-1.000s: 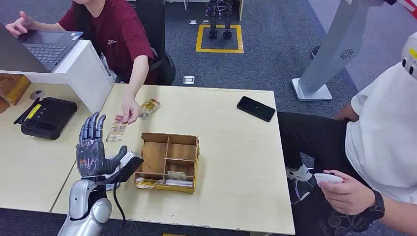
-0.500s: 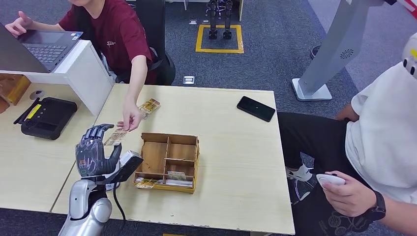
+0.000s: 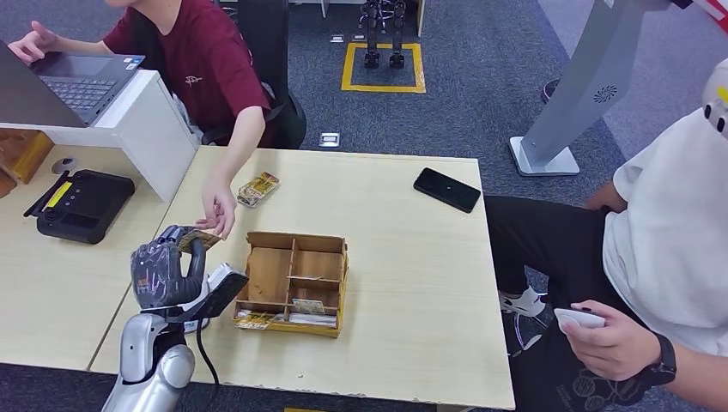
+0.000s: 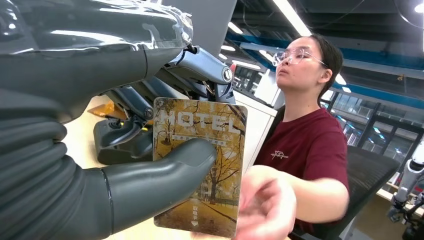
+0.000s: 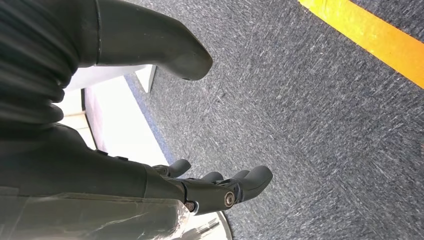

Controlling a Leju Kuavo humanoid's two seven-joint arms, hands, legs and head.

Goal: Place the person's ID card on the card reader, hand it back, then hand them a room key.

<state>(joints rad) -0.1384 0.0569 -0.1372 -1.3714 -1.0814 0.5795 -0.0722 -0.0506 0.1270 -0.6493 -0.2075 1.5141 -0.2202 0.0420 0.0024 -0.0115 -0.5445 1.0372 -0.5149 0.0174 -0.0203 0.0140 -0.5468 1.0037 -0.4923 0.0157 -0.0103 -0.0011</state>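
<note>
One card [image 3: 197, 238], left of centre in the head view, is gripped by the left robot hand [image 3: 165, 270] above the counter [image 3: 412, 275]. Left wrist view: golden autumn trees, "HOTEL" lettering. Right wrist view: right robot hand [image 5: 150, 120] spread, empty, over carpet.

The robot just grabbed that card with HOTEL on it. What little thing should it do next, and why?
Probably draw the left hand back a little toward the card reader beside it. The thumb and fingers already pinch the HOTEL card, and the person's hand hovers right at the card's edge, so the handover looks about done. The card has not touched the reader yet.
</note>
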